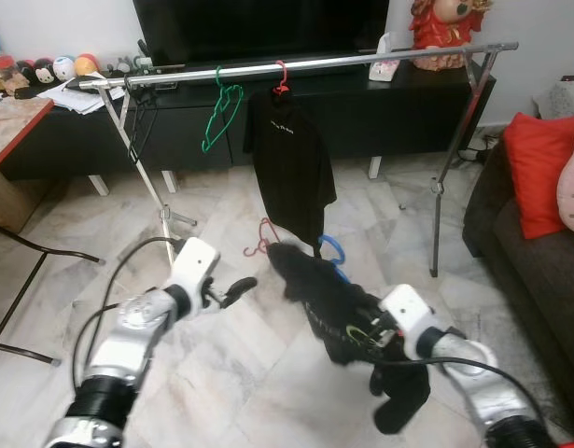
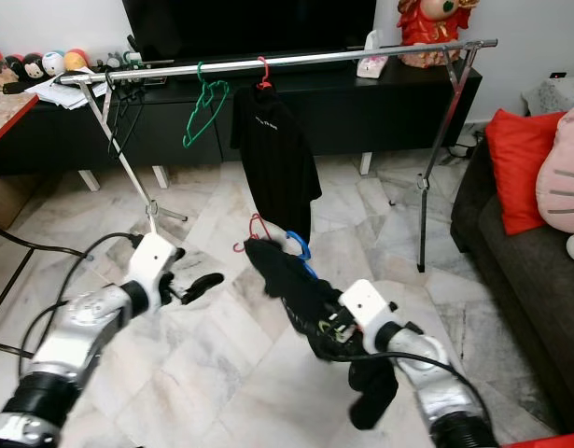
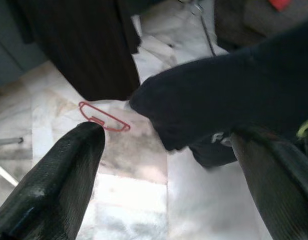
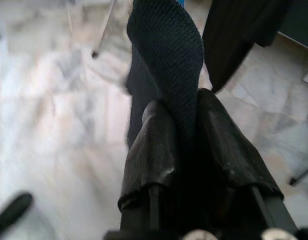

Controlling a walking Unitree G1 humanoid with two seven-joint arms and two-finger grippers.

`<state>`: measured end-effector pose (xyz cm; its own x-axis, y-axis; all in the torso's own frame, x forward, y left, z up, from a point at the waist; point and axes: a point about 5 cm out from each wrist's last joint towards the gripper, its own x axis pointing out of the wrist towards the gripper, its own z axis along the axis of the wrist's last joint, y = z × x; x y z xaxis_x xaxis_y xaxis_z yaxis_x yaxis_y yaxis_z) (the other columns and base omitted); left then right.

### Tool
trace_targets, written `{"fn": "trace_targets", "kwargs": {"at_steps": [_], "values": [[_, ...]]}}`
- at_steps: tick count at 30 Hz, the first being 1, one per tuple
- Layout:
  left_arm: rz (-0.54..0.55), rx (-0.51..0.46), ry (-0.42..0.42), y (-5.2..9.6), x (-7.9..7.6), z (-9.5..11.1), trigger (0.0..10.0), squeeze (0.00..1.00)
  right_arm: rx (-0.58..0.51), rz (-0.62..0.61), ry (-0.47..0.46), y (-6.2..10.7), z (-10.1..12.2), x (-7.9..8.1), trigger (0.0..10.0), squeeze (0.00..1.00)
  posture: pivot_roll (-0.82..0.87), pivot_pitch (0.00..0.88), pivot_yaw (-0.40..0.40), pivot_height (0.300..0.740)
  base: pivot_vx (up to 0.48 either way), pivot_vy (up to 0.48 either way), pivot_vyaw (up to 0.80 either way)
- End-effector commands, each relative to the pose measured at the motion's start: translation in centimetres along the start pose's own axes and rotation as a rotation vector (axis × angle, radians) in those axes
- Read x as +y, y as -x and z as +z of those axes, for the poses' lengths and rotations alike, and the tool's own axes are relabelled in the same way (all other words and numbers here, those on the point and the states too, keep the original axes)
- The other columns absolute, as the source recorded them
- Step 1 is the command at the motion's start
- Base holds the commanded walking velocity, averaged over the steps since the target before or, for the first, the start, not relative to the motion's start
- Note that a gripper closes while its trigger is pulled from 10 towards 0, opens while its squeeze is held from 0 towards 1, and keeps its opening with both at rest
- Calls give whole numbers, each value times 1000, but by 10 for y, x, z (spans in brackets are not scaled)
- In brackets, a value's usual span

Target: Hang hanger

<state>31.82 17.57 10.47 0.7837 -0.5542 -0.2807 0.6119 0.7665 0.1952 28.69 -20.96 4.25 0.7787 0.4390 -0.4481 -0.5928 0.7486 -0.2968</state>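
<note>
The right gripper point(image 4: 181, 150) is clamped on a black garment point(image 1: 329, 294), which seems to be on a blue hanger point(image 1: 331, 250) held up above the floor point(image 1: 231, 373). The left gripper point(image 1: 232, 294) hangs just beside it, fingers point(image 3: 58, 175) spread wide and holding nothing. Behind, the rail point(image 1: 296, 65) carries a green hanger point(image 1: 217, 117) and a black shirt point(image 1: 291, 163); a red hanger point(image 3: 103, 117) lies on the floor.

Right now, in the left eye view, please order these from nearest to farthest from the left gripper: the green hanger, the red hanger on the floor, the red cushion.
From the left gripper:
1. Red hanger, on the floor just ahead and to its right.
2. Green hanger, up on the rail, ahead.
3. Red cushion, on the sofa far to the right.
</note>
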Motion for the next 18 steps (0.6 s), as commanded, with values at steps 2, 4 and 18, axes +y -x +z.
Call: {"fn": "trace_targets", "kwargs": {"at_steps": [2,4,18], "values": [[-139,34,-65,14,1,-3,10000,0,-33,100,96,11,12,-14,10000,0,-78,0,58,740,0,0,0],[-158,36,-63,16,1,-3,10000,0,-27,126,113,13,11,-14,10000,0,-78,0,58,740,0,0,0],[-629,84,-115,36,-35,1,10000,0,-4,398,252,24,21,-15,10000,0,-67,0,48,740,0,0,0]]}}
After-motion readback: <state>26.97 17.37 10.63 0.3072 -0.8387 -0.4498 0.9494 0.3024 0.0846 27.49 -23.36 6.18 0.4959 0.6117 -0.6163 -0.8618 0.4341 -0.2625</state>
